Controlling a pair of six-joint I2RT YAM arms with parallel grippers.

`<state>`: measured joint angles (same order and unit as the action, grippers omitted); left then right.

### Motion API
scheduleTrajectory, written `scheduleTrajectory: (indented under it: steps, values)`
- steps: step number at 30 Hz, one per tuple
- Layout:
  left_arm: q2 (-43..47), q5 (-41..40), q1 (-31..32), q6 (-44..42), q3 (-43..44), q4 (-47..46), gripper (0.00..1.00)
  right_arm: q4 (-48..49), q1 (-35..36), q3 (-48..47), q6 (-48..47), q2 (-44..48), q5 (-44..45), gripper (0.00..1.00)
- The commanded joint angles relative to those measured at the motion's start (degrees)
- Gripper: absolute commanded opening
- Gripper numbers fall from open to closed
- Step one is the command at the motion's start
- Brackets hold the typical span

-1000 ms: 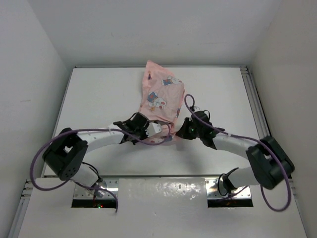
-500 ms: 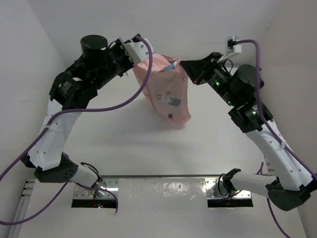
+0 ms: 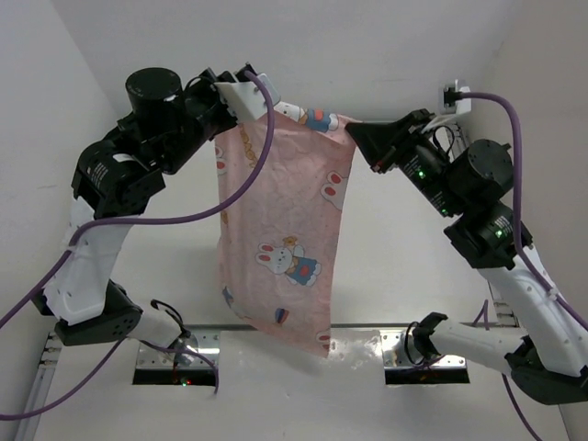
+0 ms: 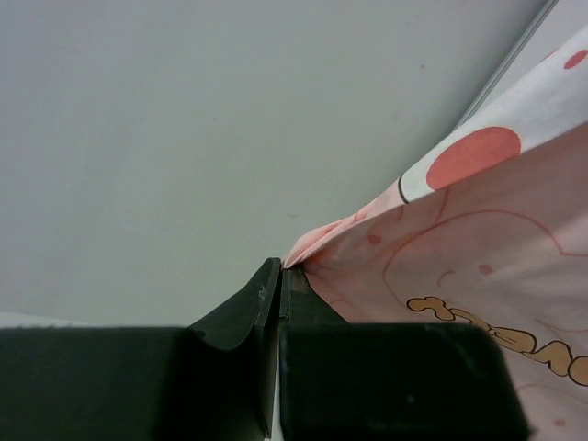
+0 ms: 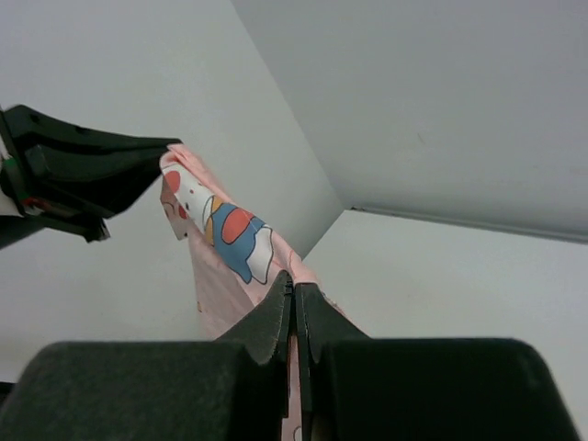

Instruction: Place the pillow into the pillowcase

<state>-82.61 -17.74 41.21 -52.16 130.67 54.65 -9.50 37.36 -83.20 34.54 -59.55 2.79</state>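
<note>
The pillowcase (image 3: 280, 243) hangs as a long, lightly creased pink sheet printed with rabbits and small blue and red figures. Its lower edge is seen against the near edge of the white table (image 3: 413, 276). At its upper left corner the left gripper (image 4: 281, 276) has its fingers pressed together on a pinch of fabric. At its upper right corner the right gripper (image 5: 292, 287) pinches it likewise, and the top edge is stretched between them.
</note>
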Motion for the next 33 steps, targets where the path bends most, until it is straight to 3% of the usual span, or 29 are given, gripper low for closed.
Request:
scheduleTrajectory:
  steps: [1, 7, 11, 14, 18, 25, 28, 30, 31, 32, 33]
  values:
    - [2.72, -3.53, 0.27, -2.07, -0.94, -5.17, 0.0, 4.31, 0.34, 3.9, 0.87, 2.33, 3.98, 0.0]
    - [1.05, -0.47, -2.62, -2.25, -13.49, -8.15, 0.0, 3.43, -0.79, 12.59, 4.03, 4.09, 10.47, 0.0]
    - [-4.74, 2.88, -10.33, -0.4, -22.72, -17.35, 0.0, 3.17, -4.75, 17.8, 5.79, 2.87, 15.49, 0.0]
    - [-11.59, 4.46, -14.3, 2.41, -24.93, -27.53, 0.0, 2.73, -10.63, 20.44, 7.72, -0.82, 16.02, 0.0]
    - [-24.05, 4.11, -16.69, 8.55, -22.05, -37.06, 0.0, 8.24, -19.16, 23.25, 10.89, -8.37, 13.48, 0.0]
    - [-39.28, 2.36, -16.61, 11.47, -15.89, -51.12, 0.0, 11.6, -26.63, 15.88, 9.84, -25.77, 12.25, 0.0]
    - [-47.62, 0.78, -14.93, 8.58, -10.19, -56.21, 0.0, 12.92, -27.96, 14.21, 8.62, -31.76, 7.6, 0.0]
    - [-55.44, -1.5, -14.84, 7.16, -2.29, -58.07, 0.0, 14.24, -28.13, 14.12, 6.07, -35.1, -0.29, 0.03]
    - [-58.43, -2.38, -15.63, 7.16, 4.87, -58.52, 0.0, 14.16, -28.4, 14.03, 4.67, -35.98, 31.61, 0.1]
    - [-64.2, -3.61, -16.42, 7.16, 8.51, -58.61, 0.0, 12.15, -28.66, 13.59, 2.48, -37.73, -10.36, 0.26]
    - [-66.26, -3.97, -18.34, 7.16, 11.33, -59.57, 0.0, 10.57, -28.66, 13.5, 1.33, -38.27, -13.83, 0.35]
